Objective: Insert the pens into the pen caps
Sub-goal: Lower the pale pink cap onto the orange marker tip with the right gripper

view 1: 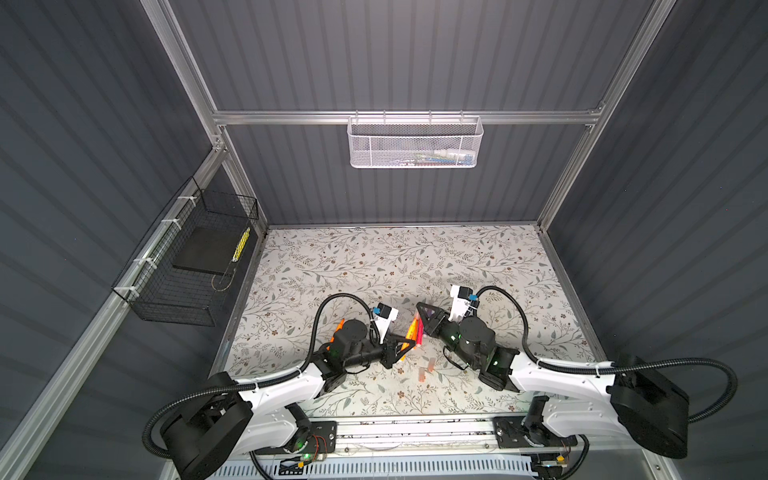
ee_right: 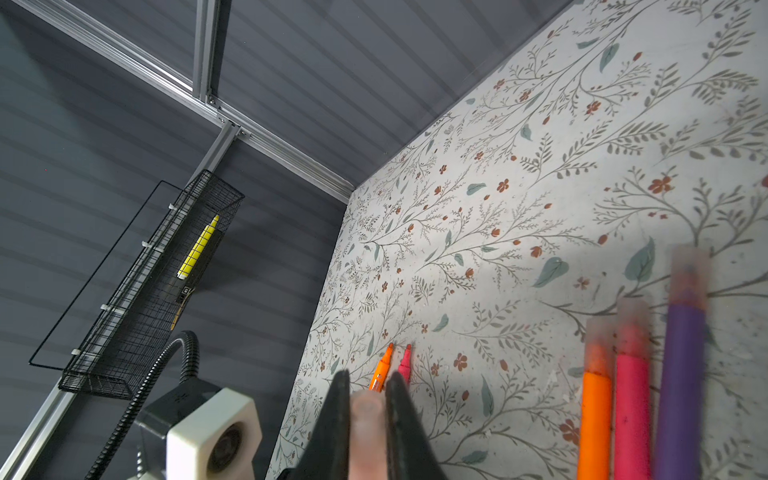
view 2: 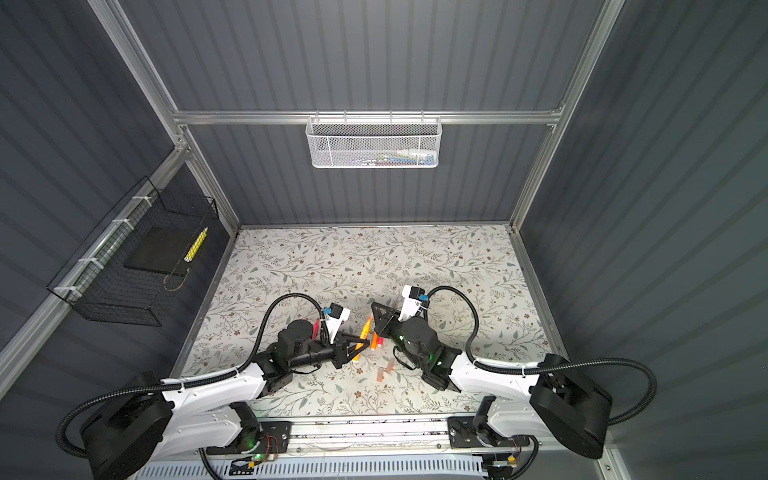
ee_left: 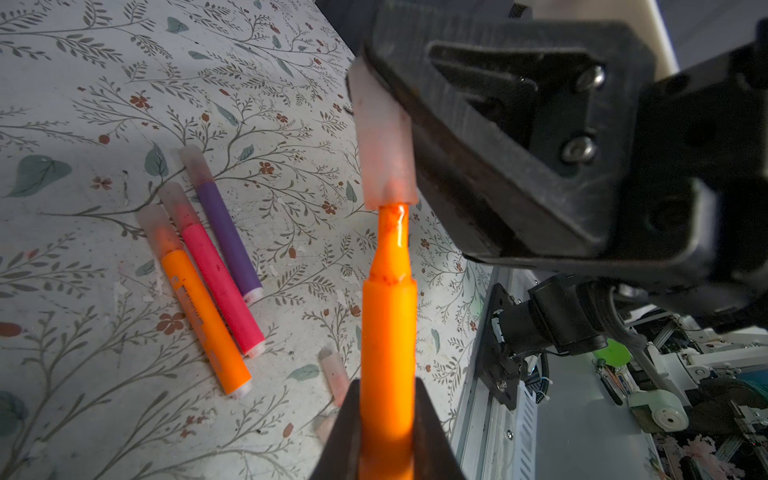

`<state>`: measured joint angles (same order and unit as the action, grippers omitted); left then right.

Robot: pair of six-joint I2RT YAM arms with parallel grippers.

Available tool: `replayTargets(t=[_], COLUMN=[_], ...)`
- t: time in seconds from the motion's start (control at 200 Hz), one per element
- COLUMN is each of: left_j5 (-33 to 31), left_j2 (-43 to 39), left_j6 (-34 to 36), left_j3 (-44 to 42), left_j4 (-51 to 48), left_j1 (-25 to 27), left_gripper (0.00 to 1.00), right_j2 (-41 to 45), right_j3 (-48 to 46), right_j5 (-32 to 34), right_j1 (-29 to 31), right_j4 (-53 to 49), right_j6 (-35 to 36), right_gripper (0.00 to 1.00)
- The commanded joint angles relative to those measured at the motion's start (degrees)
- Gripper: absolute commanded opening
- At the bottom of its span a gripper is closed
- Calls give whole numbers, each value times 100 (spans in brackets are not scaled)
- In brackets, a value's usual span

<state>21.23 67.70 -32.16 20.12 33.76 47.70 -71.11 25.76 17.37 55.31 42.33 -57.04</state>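
Above the tabletop (ee_left: 83,104), with left pincer (ee_left: 386,395) clamped on an orange pen (ee_left: 388,332) and right pincer (ee_right: 368,390) clamped on a cap (ee_left: 384,141) at its tip, could jam or twist loose if pushed off line.

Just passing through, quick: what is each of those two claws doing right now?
The left gripper is closed, holding an orange pen.
The right gripper is closed, holding a pen cap.

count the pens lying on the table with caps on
3: orange pen, pink pen, purple pen, side by side on the table; others may be hidden.
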Motion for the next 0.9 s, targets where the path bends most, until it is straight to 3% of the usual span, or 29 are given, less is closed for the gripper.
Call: replayTargets(t=[0.0, 0.285, 0.645, 0.895], left_j5=[-192, -663, 421, 243], left_j2=[-106, -78, 203, -94], left_j6=[-62, -358, -762, -703], left_j3=[-35, 24, 414, 353], left_j4=[47, 61, 997, 939], left_j1=[26, 24, 4, 7], left_gripper=[0, 0, 0, 0], right_j2=[-82, -104, -102, 249], right_j3=[-95, -175, -665, -1184], right_j5=[-173, -205, -602, -519], right_j1=[89, 306, 349, 349], right_j4=[89, 248, 1279, 1651], right_j6=[-69, -27, 565, 881], right_gripper=[0, 0, 0, 2])
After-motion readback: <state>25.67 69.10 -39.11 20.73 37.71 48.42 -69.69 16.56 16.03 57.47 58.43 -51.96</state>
